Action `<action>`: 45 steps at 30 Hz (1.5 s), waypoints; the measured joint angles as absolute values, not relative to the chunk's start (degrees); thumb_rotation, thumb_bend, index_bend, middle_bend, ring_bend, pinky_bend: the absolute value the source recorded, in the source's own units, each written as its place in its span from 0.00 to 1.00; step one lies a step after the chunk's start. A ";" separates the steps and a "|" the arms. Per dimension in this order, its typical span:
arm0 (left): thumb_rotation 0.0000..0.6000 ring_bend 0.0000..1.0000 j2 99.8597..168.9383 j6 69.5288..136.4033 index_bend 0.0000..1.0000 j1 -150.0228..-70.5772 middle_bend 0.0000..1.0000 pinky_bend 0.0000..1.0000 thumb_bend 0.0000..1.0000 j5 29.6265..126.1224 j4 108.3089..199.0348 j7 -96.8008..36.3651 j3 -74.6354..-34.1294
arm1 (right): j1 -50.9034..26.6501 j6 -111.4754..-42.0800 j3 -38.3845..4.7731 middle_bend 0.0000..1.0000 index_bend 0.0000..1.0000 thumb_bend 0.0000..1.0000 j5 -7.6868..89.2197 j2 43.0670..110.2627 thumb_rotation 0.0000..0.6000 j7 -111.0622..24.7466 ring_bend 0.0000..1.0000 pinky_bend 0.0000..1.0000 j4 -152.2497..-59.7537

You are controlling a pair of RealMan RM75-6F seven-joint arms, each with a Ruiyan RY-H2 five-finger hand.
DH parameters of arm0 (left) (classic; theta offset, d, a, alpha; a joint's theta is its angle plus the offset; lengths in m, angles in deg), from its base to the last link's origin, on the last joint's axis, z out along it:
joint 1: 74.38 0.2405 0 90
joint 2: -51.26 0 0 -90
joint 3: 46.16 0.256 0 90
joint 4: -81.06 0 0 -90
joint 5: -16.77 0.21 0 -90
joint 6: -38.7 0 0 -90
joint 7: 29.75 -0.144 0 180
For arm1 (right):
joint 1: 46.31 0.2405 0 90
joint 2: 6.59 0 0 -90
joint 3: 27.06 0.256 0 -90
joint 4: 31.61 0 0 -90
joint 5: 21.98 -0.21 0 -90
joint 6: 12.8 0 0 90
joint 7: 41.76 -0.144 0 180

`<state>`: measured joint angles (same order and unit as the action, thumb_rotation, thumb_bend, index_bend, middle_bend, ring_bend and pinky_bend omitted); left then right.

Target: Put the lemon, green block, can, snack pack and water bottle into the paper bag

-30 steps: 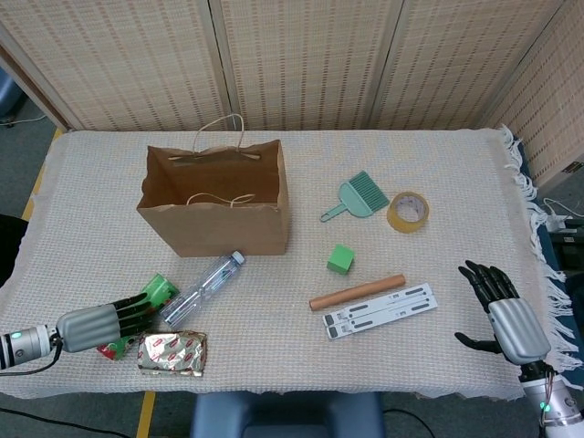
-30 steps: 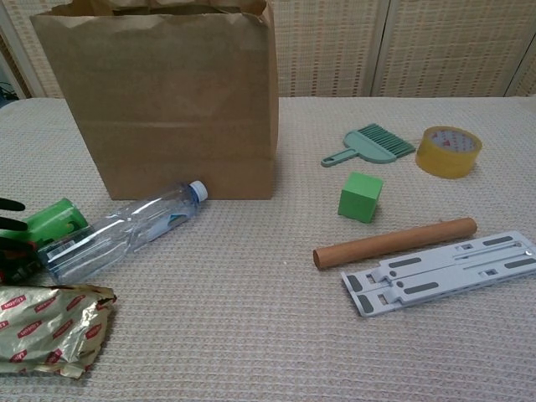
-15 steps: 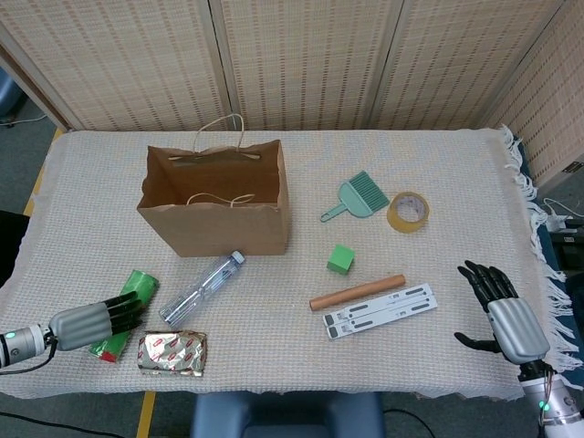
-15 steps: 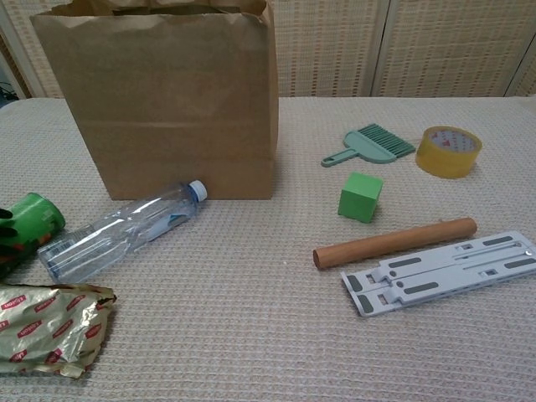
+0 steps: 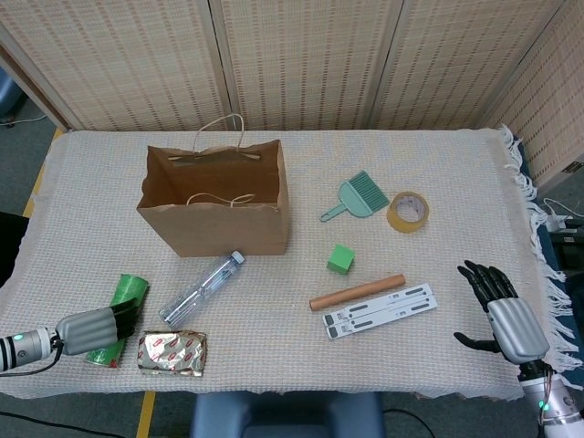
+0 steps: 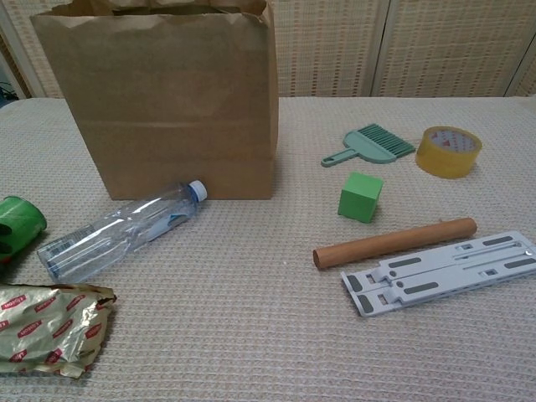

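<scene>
- Woven-panel screens behind; tabletop [image 5: 438, 164] under pale knit cloth, fringe along right edge.
- Paper bag [image 5: 219, 219] upright, mouth open, left of centre twd back edge; handles up. Inside not visible enough to tell contents.
- Water bottle [image 5: 203, 288] lying flat just in front of bag, cap nearly touching bag's base, body angled twd front-left corner.
- Snack pack [image 5: 172, 352], crinkled gold foil w/ red labels, near front edge, just beside bottle's base.
- Can [image 5: 119, 306], green, on its side nr front-left corner, left of snack pack.
- Left hand [image 5: 91, 330] at front-left edge, fingers over can's near end; can't tell whether actually gripping or only resting on it.
- Green block [image 5: 340, 258] abt mid-table, right of bag, apart from it.
- Wooden rod [image 5: 357, 292] in front of block; grey slotted bracket [image 5: 380, 311] just beside rod, front side.
- Small green brush [image 5: 358, 195] and tape roll [image 5: 408, 211] twd back-right, near each other.
- Right hand [image 5: 500, 308] at front-right corner, fingers spread, holding nothing.
- Lemon: not seen in either view.
</scene>
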<state>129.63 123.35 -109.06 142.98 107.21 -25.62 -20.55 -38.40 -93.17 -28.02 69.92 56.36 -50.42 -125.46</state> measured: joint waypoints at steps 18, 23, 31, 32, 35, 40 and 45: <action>1.00 0.64 121.23 128.78 0.68 -105.48 0.70 0.80 0.69 119.90 118.47 -23.03 -37.83 | -38.62 -93.65 -27.97 0.00 0.00 0.00 70.05 56.31 1.00 -50.59 0.00 0.00 -125.65; 1.00 0.64 120.41 128.73 0.67 -104.20 0.70 0.80 0.69 109.33 127.92 -19.18 -45.90 | -38.64 -93.55 -28.03 0.00 0.00 0.00 70.04 56.30 1.00 -50.63 0.00 0.00 -125.69; 1.00 0.64 118.80 126.80 0.66 -103.46 0.69 0.78 0.69 94.53 154.32 -14.06 -58.11 | -38.70 -93.59 -28.12 0.00 0.00 0.00 70.16 56.29 1.00 -50.63 0.00 0.00 -125.67; 1.00 0.64 118.54 126.39 0.66 -103.52 0.69 0.78 0.69 92.26 158.97 -13.27 -60.17 | -38.70 -93.59 -28.12 0.00 0.00 0.00 70.16 56.29 1.00 -50.60 0.00 0.00 -125.67; 1.00 0.64 118.05 125.30 0.66 -103.90 0.69 0.78 0.69 86.90 170.28 -11.33 -65.38 | -38.70 -93.56 -28.09 0.00 0.00 0.00 70.08 56.26 1.00 -50.62 0.00 0.00 -125.73; 1.00 0.64 118.30 123.19 0.66 -105.64 0.69 0.78 0.69 81.45 183.92 -10.65 -71.70 | -38.72 -93.64 -28.08 0.00 0.00 0.00 70.11 56.14 1.00 -50.83 0.00 0.00 -125.78; 1.00 0.63 120.49 120.20 0.66 -107.97 0.68 0.77 0.68 80.43 188.60 -13.79 -72.65 | -38.69 -93.49 -28.14 0.00 0.00 0.00 70.17 55.96 1.00 -51.19 0.00 0.00 -125.92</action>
